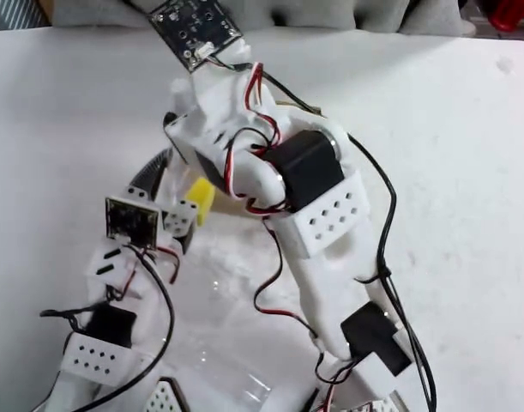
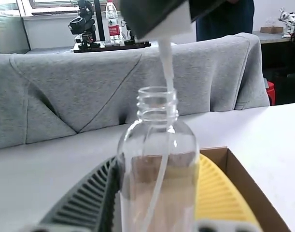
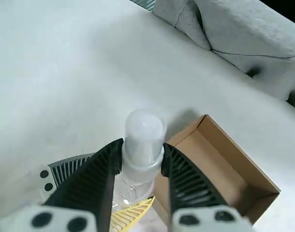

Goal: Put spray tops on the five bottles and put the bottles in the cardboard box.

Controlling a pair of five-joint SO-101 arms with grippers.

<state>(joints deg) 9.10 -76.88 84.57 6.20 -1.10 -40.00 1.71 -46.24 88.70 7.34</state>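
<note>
Left arm point(image 1: 99, 283): left jaws closed on the body of the clear bottle point(image 2: 157, 145), one grey and one yellow pad either side. The bottle stands upright, its threaded neck free above the grip and just in front of the cardboard box point(image 2: 244, 179) on the white tabletop point(image 3: 65, 72). Right arm point(image 1: 317, 215): right jaws clamped on the spray top point(image 3: 144, 137), holding it directly over the bottle. The dip tube point(image 2: 166, 67) is already through the neck and curves down inside the glass. The collar sits above the threads, not touching them. Judgement: the step in hand is seating and screwing this top. To do it well, lower straight along the bottle's axis so that the tube feeds in without kinking at the rim. The collar should land flat on the threads before any turn, since a tilted start would probably cross-thread. The left grip needs to be firm enough to resist the twist, or the bottle may spin or lean toward the box. The box point(image 3: 224, 164) looks empty in the part I can see, so the task seems early.
</note>
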